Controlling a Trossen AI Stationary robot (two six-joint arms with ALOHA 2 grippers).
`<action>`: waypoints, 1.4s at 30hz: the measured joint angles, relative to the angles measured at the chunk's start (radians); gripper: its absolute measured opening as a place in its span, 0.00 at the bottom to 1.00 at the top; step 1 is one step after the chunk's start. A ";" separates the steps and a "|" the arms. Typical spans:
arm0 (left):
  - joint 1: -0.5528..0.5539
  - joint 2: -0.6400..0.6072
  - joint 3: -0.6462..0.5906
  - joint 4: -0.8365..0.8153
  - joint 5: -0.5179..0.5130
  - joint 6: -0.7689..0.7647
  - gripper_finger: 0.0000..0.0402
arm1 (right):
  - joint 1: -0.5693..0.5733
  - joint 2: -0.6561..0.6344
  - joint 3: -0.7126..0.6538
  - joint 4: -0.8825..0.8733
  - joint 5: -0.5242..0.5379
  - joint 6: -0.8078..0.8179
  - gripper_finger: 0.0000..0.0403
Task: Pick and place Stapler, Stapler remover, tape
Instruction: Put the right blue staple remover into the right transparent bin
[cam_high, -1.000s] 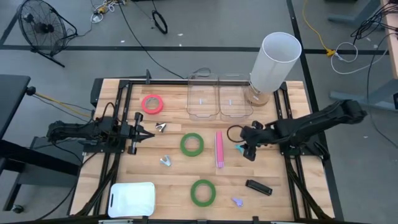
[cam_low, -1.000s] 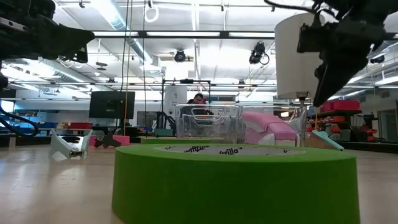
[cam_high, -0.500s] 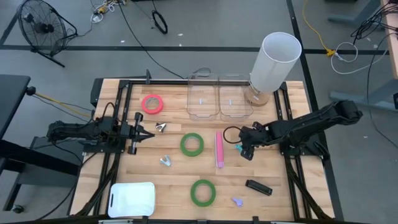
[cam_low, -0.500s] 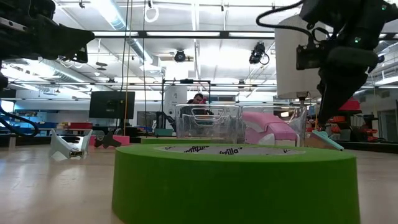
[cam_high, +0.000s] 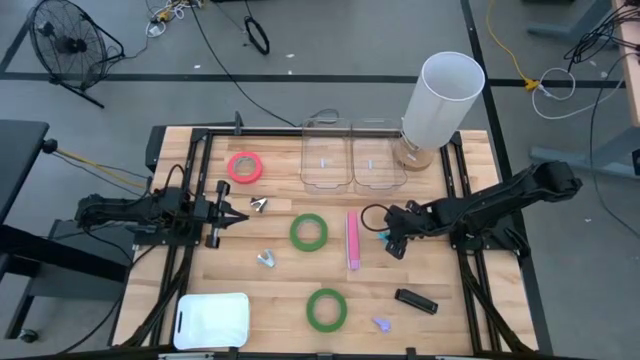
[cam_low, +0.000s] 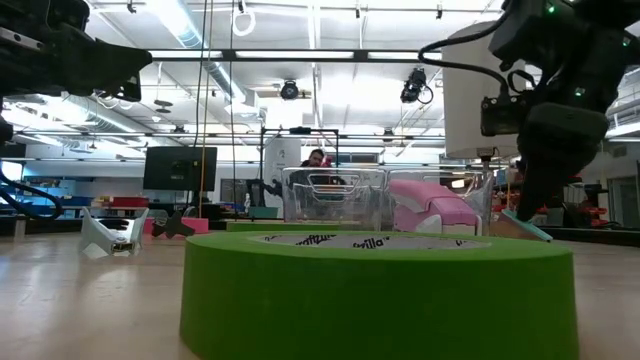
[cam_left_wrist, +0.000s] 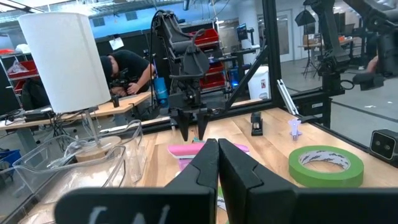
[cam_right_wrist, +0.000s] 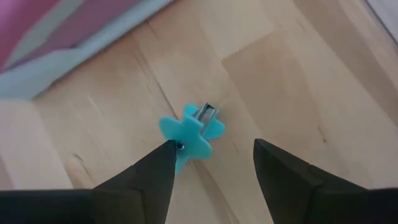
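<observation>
My right gripper (cam_high: 390, 241) is open and low over a small teal staple remover (cam_right_wrist: 194, 138), which lies on the table just right of the pink stapler (cam_high: 352, 238). Its fingers stand on either side of the remover. My left gripper (cam_high: 228, 213) is shut and empty at the table's left, next to a silver staple remover (cam_high: 259, 205). The pink-red tape roll (cam_high: 245, 166) lies flat at the far left. One green roll (cam_high: 309, 231) lies at the middle, and another (cam_high: 326, 309) near the front edge. My right gripper points down at the teal staple remover. One fingertip (cam_right_wrist: 166, 152) stands right beside the remover's wing (cam_right_wrist: 181, 149); I cannot tell whether it touches. The other fingertip is clear of it. The remover lies flat on the table.
Two clear bins (cam_high: 352, 160) and a white cylinder lamp (cam_high: 440, 100) stand at the far edge. A second silver remover (cam_high: 266, 259), a black stapler (cam_high: 415, 300), a purple remover (cam_high: 382, 324) and a white tray (cam_high: 212, 320) lie toward the front.
My right gripper has gone down toward the teal staple remover and a little toward the table's left edge, staying open.
</observation>
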 joint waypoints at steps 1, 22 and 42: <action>0.000 0.000 0.000 0.000 0.000 0.000 0.04 | 0.000 0.000 -0.009 0.028 -0.001 0.001 0.54; 0.000 0.000 0.000 0.000 0.000 -0.001 0.04 | 0.005 0.025 -0.023 0.188 -0.016 0.001 0.54; 0.000 0.000 0.000 -0.002 0.000 -0.002 0.04 | 0.018 0.197 -0.022 0.284 0.008 -0.053 0.19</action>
